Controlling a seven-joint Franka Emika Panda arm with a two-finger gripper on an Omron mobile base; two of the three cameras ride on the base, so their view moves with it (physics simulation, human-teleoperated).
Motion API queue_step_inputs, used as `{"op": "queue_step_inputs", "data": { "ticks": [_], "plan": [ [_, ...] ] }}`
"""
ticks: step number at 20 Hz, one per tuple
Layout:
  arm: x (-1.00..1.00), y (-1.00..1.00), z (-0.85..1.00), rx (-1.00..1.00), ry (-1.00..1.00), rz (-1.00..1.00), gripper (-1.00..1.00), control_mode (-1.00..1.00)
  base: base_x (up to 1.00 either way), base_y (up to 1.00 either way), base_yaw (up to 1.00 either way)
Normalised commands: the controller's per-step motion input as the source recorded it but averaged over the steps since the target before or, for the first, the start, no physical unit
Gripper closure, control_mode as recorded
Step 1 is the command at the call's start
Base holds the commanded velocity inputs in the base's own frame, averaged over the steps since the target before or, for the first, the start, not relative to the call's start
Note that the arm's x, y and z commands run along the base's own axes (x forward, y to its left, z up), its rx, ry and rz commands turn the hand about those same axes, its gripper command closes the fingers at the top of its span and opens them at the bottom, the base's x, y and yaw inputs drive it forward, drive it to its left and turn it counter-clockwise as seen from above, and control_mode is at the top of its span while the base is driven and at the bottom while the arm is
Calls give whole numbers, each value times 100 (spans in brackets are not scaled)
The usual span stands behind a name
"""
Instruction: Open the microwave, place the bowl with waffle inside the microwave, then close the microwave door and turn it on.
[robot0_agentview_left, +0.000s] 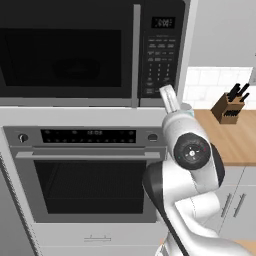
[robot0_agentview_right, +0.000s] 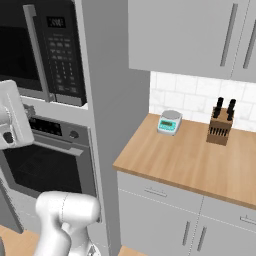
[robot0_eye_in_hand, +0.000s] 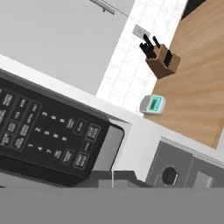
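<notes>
Materials as you'll see them: microwave (robot0_agentview_left: 90, 50) is glossy black, and the microwave door (robot0_agentview_left: 65, 55) has a dark glass window with a matt grey bar handle (robot0_agentview_right: 39, 52). The keypad panel (robot0_eye_in_hand: 43, 127) is matt black plastic with pale printed keys. The oven (robot0_agentview_left: 87, 170) below is brushed steel trim, dark glass front, silver bar handle. The desk (robot0_agentview_right: 200, 160) is smooth light wood with visible grain. The knife block (robot0_agentview_right: 220, 127) is wood with black handles. The scale (robot0_agentview_right: 169, 122) looks like pale plastic. Wall tiles (robot0_agentview_right: 190, 97) are glossy white. Cabinets (robot0_agentview_right: 185, 35) are flat matt grey.
</notes>
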Motion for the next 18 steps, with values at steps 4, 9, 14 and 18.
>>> {"op": "queue_step_inputs", "data": {
  "ticks": [4, 9, 14, 18],
  "plan": [
    [3, -6, 4, 18, -15, 0, 100, -100, 0, 0, 0],
    [11, 0, 3, 10, -7, -1, 100, -100, 0, 0, 0],
    [37, 0, 0, 2, -2, 0, 100, -100, 0, 0, 0],
    [41, 1, -2, 0, 0, 0, 100, -100, 0, 0, 0]
  ]
}}
